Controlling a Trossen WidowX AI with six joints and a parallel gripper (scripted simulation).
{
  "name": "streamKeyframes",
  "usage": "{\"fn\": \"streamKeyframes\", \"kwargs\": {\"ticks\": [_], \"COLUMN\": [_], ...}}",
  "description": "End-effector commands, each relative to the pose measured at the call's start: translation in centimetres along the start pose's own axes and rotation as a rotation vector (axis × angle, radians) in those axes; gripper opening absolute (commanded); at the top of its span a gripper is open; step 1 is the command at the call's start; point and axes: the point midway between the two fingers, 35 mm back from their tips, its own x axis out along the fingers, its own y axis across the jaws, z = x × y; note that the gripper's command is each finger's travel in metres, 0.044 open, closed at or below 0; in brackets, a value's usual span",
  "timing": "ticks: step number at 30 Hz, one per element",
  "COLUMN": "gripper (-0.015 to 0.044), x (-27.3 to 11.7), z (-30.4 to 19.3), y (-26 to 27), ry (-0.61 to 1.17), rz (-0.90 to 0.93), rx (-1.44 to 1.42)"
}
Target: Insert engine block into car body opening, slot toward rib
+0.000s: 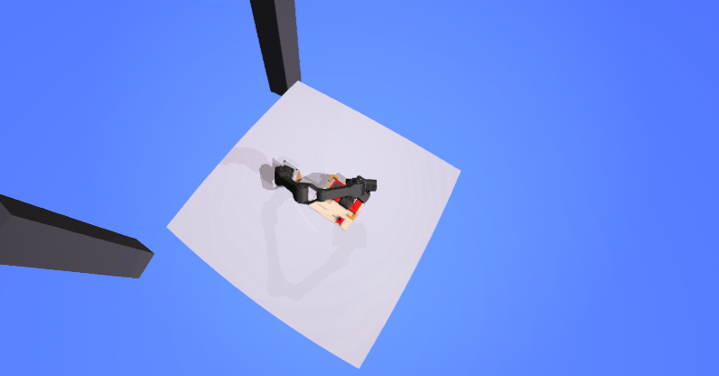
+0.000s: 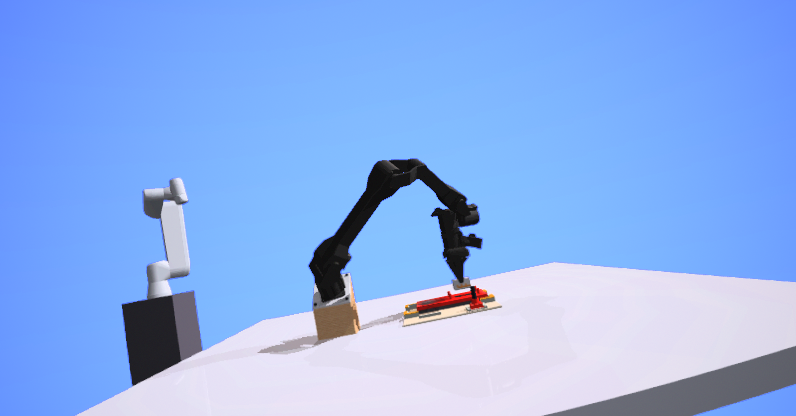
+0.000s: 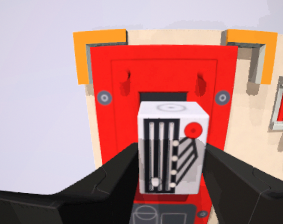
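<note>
The engine block (image 3: 173, 150) (image 2: 461, 284) is a pale box with a black-striped face and a red dot. My gripper (image 3: 172, 159) (image 2: 461, 279) is shut on it and holds it just above the red car body (image 3: 116, 125) (image 2: 437, 303) (image 1: 356, 205). In the wrist view the block covers most of the opening (image 3: 163, 96); only a dark strip shows past its far edge. The rib and the block's underside are hidden. The arm hides the block in the top view.
The car body lies on a cream board (image 3: 248, 150) (image 2: 421, 320) (image 1: 327, 211). Orange corner brackets (image 3: 100, 37) stand at its far corners. A red stand (image 2: 476, 304) (image 1: 340, 220) with a black upright is beside the car body. A white arm (image 2: 176, 235) stands on a dark pedestal beyond the table.
</note>
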Motion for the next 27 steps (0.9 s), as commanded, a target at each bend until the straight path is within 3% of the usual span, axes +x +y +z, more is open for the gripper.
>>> {"fn": "streamKeyframes", "kwargs": {"ticks": [1, 27], "gripper": [0.0158, 0.0158], "x": [-0.14, 0.05], "z": [-0.03, -0.01], "y": [0.19, 0.4], "ry": [-0.002, -0.002], "rz": [0.006, 0.006], "rx": [-0.002, 0.0]}}
